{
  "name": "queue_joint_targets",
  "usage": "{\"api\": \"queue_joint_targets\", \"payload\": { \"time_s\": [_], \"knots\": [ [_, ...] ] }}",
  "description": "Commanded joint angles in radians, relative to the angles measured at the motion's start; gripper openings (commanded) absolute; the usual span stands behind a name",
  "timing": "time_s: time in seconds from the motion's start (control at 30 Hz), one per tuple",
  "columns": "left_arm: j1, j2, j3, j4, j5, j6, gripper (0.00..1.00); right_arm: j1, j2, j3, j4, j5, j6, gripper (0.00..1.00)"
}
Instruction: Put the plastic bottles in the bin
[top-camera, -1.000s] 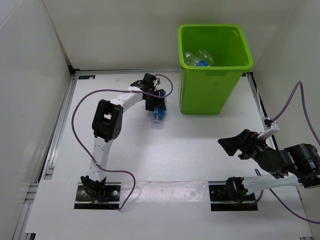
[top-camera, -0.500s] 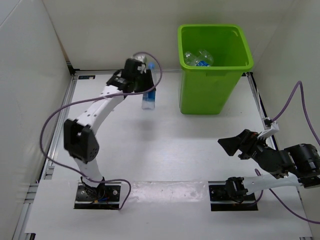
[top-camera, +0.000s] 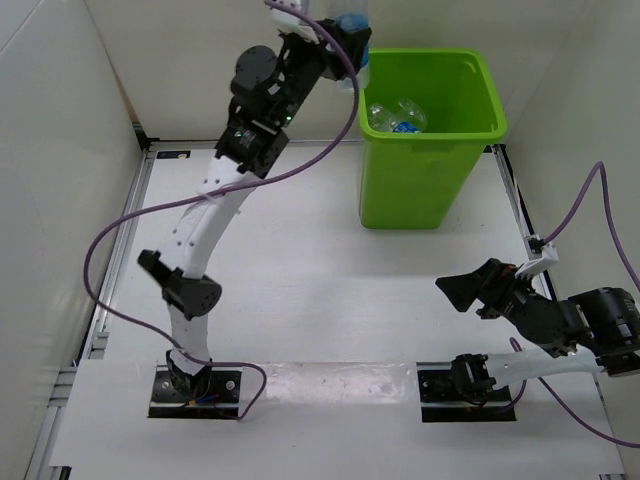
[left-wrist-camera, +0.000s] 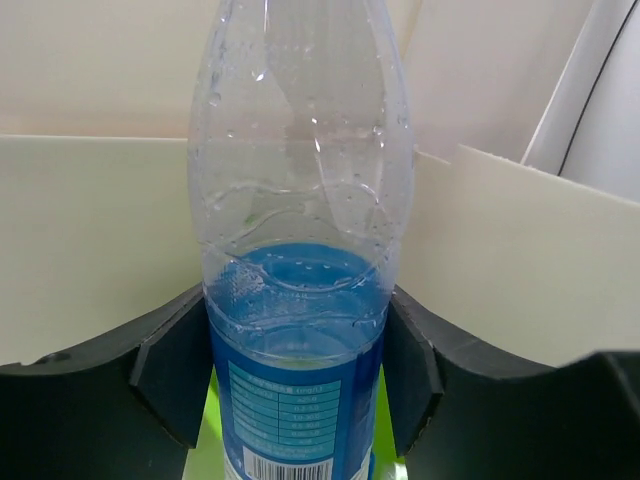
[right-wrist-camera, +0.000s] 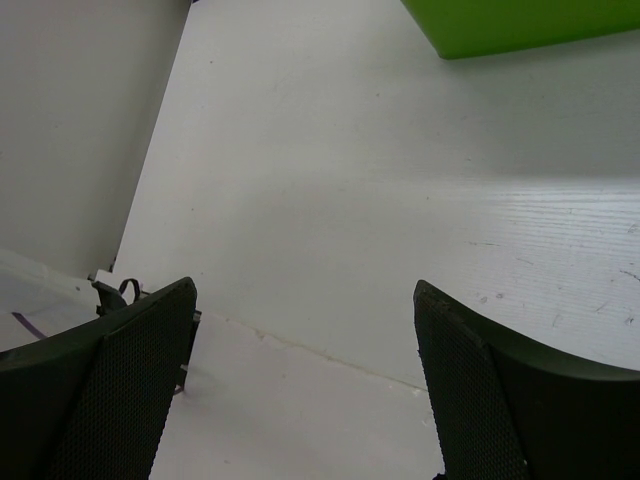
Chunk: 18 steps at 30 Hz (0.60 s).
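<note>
My left gripper (top-camera: 345, 40) is raised high at the bin's left rim and is shut on a clear blue-labelled plastic bottle (left-wrist-camera: 298, 250), which also shows in the top view (top-camera: 351, 22). The jaws press both sides of the bottle at its label. The lime-green bin (top-camera: 430, 185) stands at the far right of the table, with several clear bottles (top-camera: 397, 115) lying inside it. A strip of the bin's green shows below the held bottle in the left wrist view (left-wrist-camera: 210, 440). My right gripper (top-camera: 462, 291) is open and empty, well above the table at the near right.
White walls enclose the table on the left, back and right. The bin's lower corner (right-wrist-camera: 520, 25) shows at the top of the right wrist view. The left arm's purple cable (top-camera: 120, 240) loops over the left of the table.
My left arm has lifted the blue-labelled bottle from low over the table up and right to the bin's left rim. The right arm has not moved.
</note>
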<state>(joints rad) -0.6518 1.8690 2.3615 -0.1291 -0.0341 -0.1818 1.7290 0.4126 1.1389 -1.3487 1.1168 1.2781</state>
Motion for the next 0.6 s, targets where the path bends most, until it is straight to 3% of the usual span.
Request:
{"api": "queue_joint_targets", "payload": {
  "time_s": [0.0,0.07,0.17,0.3,0.4,0.57],
  "knots": [
    [-0.023,0.131,0.091,0.054,-0.001,0.048,0.71,-0.005,-0.015,0.004,-0.300,0.038,0.029,0.90],
    [-0.048,0.212,0.148,0.150,-0.001,0.059,0.78,0.000,-0.015,0.005,-0.300,0.035,0.026,0.90],
    [-0.071,0.315,0.250,0.158,0.014,0.054,0.85,0.006,-0.023,0.001,-0.299,0.037,0.030,0.90],
    [-0.101,0.331,0.208,0.235,0.014,0.054,0.88,0.014,-0.032,0.002,-0.299,0.038,0.032,0.90],
    [-0.109,0.348,0.220,0.232,0.016,0.047,1.00,0.020,-0.044,0.001,-0.300,0.038,0.033,0.90],
    [-0.112,0.289,0.154,0.220,0.017,0.071,1.00,0.032,-0.066,0.001,-0.299,0.038,0.037,0.90]
  ]
}}
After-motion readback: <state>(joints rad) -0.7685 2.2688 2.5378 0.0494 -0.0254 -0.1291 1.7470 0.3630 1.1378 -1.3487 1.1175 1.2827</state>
